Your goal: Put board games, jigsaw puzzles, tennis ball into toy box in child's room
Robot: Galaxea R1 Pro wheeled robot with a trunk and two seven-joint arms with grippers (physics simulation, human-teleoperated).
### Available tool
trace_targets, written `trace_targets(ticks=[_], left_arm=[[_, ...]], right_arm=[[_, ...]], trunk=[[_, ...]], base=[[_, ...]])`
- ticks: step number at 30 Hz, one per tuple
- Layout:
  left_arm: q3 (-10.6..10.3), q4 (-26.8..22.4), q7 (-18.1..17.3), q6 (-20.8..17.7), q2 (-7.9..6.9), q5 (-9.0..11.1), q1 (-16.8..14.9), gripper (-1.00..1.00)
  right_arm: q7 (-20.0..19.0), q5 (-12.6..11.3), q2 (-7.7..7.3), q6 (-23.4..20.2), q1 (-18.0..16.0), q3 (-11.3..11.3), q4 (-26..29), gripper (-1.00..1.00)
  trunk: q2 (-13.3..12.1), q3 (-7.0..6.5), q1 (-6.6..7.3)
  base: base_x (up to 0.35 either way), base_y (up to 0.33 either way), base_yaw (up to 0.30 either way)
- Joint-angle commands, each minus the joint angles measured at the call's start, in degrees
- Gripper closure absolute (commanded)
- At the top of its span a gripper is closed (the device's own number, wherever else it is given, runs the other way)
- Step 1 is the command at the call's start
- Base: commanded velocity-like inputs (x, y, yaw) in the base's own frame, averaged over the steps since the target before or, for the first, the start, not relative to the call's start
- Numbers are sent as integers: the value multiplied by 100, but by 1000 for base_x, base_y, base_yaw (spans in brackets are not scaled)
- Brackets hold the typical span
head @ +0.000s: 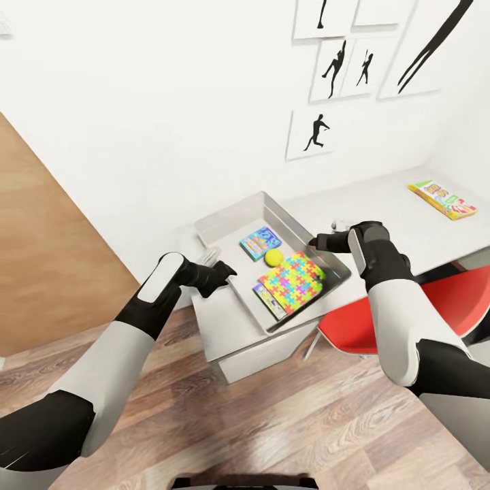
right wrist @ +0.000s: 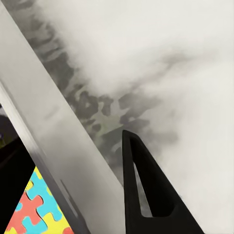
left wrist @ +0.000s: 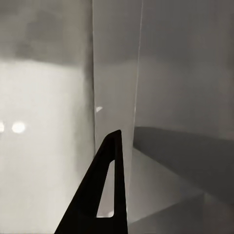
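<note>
The grey toy box (head: 228,221) stands at the white table's (head: 381,204) left end. In it lie a blue board game (head: 260,243), the yellow tennis ball (head: 274,256) and a multicoloured jigsaw puzzle (head: 294,279) resting on another flat box (head: 269,301). My left gripper (head: 219,267) is at the box's left wall (left wrist: 114,73), which runs up from one dark finger (left wrist: 105,195). At the opposite rim (right wrist: 53,131), my right gripper (head: 320,240) has one finger (right wrist: 146,195) outside the wall, with the puzzle (right wrist: 34,209) just inside. A yellow-green board game (head: 442,199) lies at the table's far right.
A red chair (head: 408,313) is tucked under the table beside my right arm. A white wall with black silhouette pictures (head: 313,133) stands behind the table. A brown panel (head: 47,245) is at the left, and wood floor (head: 272,422) lies in front.
</note>
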State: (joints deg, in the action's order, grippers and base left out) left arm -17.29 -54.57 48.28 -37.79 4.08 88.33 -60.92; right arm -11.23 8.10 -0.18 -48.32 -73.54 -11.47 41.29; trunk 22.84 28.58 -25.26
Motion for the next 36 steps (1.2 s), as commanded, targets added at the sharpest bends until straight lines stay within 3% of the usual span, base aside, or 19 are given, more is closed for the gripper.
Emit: trace_targets(ticks=[1,9,17,36], left_arm=[[31,-10,6,96,-3,431,-7,100],[33,-6,0,96,-4,431,-7,100],[33,2,-23,96,-4,431,-4,100],[33,8,-125,96,-7,432,29,100]], right_arm=[[-64,-239,1,-51,15,-24,-24,100],[-63,-239,1,-46,22,-30,-13,100],[-56,-239,-4,-54,24,-31,-7,100],[-54,-239,-5,-78,24,-14,-7,100]], trunk=[[7,11,-53],[7,11,-53],[7,11,-53],[7,11,-53]], base=[[0,152,-1],[0,244,-17],[0,242,-206],[0,30,-68]])
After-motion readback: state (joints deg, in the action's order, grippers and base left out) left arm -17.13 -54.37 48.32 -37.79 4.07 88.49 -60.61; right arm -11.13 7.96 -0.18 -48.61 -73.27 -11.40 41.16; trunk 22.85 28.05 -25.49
